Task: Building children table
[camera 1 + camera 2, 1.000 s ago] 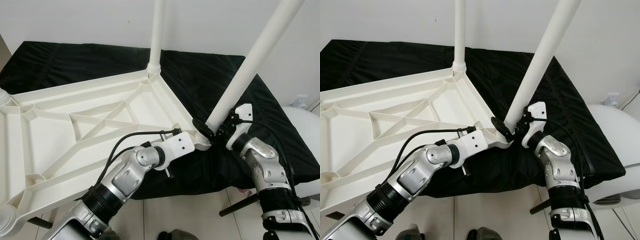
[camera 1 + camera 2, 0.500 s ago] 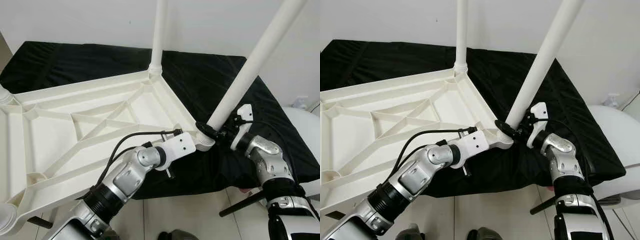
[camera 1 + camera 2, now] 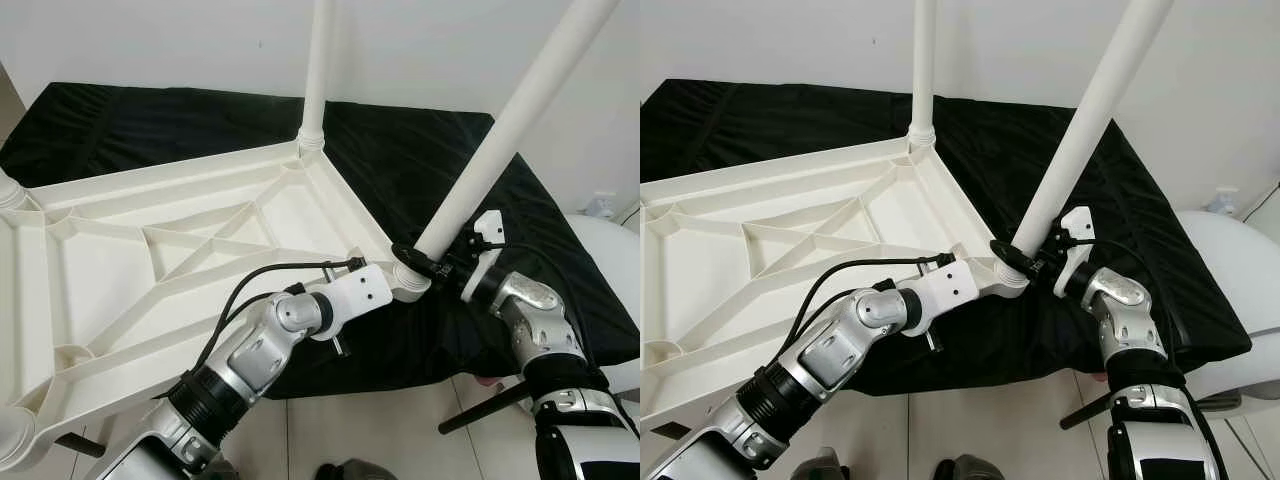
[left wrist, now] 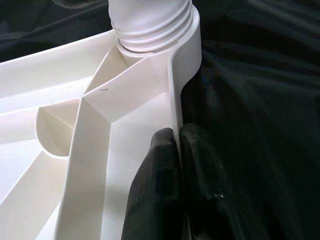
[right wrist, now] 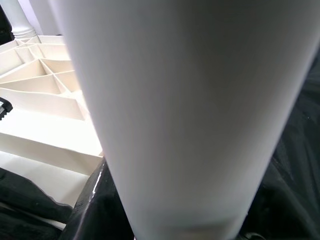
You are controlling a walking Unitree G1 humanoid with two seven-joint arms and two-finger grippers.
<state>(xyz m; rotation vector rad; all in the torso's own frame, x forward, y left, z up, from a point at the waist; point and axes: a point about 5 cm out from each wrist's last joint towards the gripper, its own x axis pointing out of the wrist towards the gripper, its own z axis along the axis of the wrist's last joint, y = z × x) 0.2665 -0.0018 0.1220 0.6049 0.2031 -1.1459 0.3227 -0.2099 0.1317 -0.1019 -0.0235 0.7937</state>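
The white plastic tabletop [image 3: 150,250] lies upside down on a black cloth. One white leg [image 3: 318,70] stands upright in its far corner. A second leg [image 3: 500,130] leans to the right from the near right corner socket [image 3: 408,282]; its threaded end [image 4: 150,25] sits in that socket. My right gripper [image 3: 428,262] is shut on this leg's base, and a black finger [image 5: 92,200] lies against it. Just before that corner, my left gripper [image 4: 176,137] is shut on the tabletop's rim [image 4: 175,90], with one finger on each side of the wall.
The black cloth [image 3: 420,150] covers a low surface that ends near my arms, with tiled floor below. A white rounded object [image 3: 610,250] stands at the right, with a black rod [image 3: 480,408] on the floor beside it. Ringed leg bases [image 3: 8,190] sit in the corners at the left.
My right forearm has swung lower and to the right while the gripper keeps hold of the leg's base. The leg stays tilted. My left gripper has not moved.
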